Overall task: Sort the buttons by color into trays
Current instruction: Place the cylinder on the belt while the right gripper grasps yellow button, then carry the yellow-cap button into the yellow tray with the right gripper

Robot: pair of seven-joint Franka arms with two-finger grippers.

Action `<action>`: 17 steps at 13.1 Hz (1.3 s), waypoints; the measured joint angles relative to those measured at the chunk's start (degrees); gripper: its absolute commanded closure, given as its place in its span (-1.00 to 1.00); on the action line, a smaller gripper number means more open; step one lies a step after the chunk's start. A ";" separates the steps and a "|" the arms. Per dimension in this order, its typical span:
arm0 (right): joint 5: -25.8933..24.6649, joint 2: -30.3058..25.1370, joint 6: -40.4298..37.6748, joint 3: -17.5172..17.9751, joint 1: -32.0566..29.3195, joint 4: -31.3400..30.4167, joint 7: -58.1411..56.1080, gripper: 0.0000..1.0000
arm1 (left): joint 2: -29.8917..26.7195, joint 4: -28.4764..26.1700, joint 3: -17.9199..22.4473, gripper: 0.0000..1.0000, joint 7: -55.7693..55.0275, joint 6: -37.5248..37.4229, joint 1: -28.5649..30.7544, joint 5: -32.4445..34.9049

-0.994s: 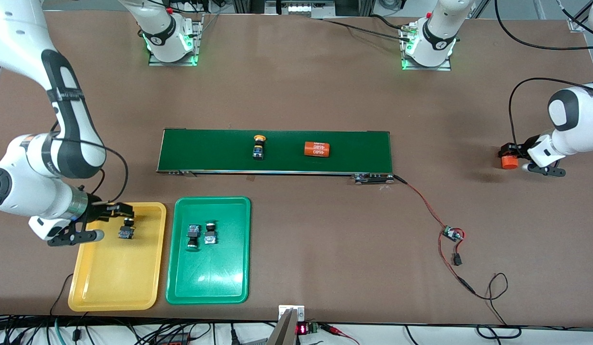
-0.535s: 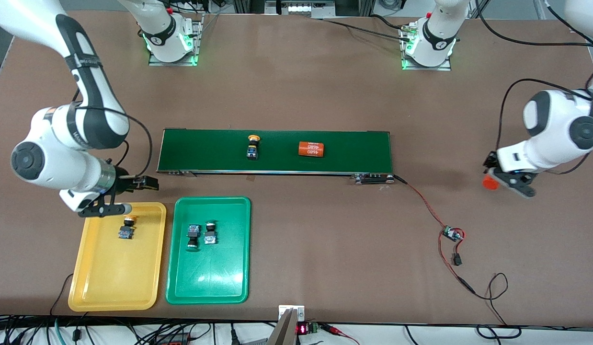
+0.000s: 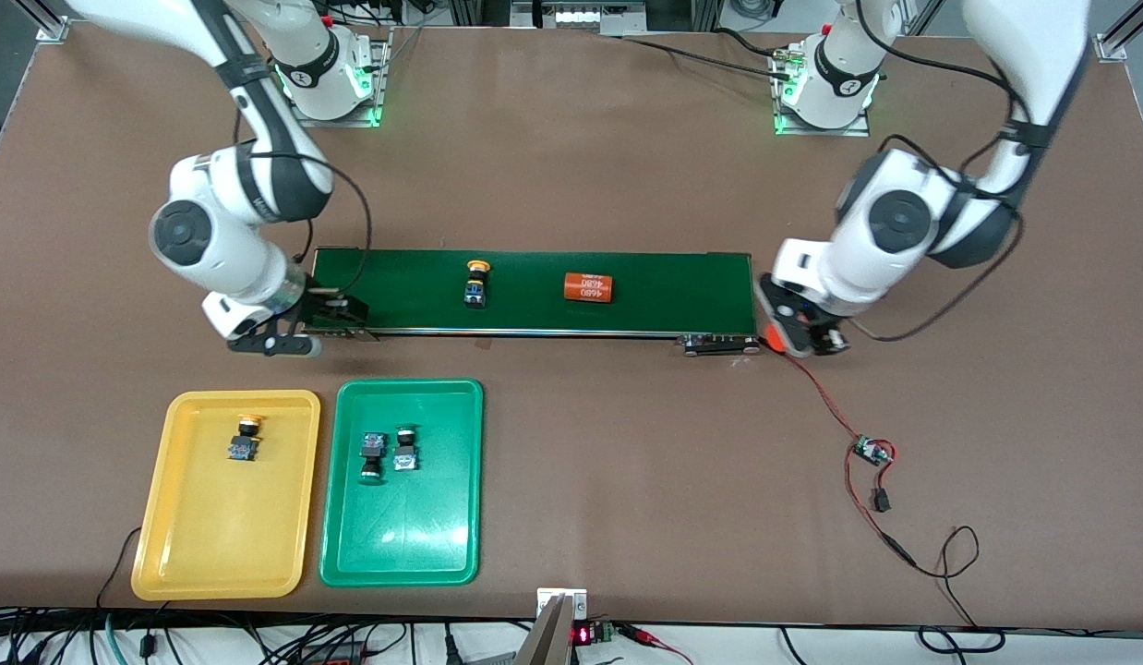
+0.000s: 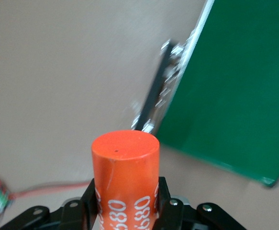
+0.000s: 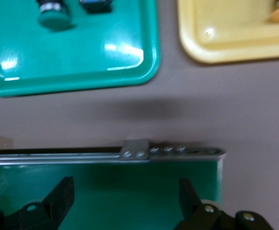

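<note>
**Fingers wide at one belt end, clamped on a cylinder at the other**

Fingers of my right gripper [image 3: 315, 325] stood spread apart, holding nothing, over the belt [image 3: 627, 277] at the right arm's end. My left gripper [image 3: 800, 334] hung by the belt's other end, its fingers clamped on an orange cylinder [image 4: 125, 177]. One yellow button [image 3: 476, 283] lay on the belt near a second orange cylinder [image 3: 589, 287]. Another yellow button [image 3: 246, 437] sat in the yellow tray [image 3: 211, 545]; two green buttons [image 3: 388, 453] lay side by side in the green tray [image 3: 405, 536] on the counter [image 3: 627, 462].
</note>
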 measured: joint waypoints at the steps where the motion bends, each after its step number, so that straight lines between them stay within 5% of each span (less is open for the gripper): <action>1: -0.01 -0.31 0.44 0.01 1.21 -0.60 1.95 -0.95 | 0.00 0.00 -0.13 1.00 1.49 0.00 -1.85 0.00; 9: -5.73 -0.53 0.74 0.05 8.41 -0.78 9.70 -1.00 | 0.05 -0.11 -1.30 1.00 10.04 -0.33 -11.54 0.55; 17: -10.23 -0.54 1.25 -0.02 12.47 -0.79 15.27 -1.00 | 1.55 -2.36 -1.22 0.91 10.06 -1.91 -12.52 0.59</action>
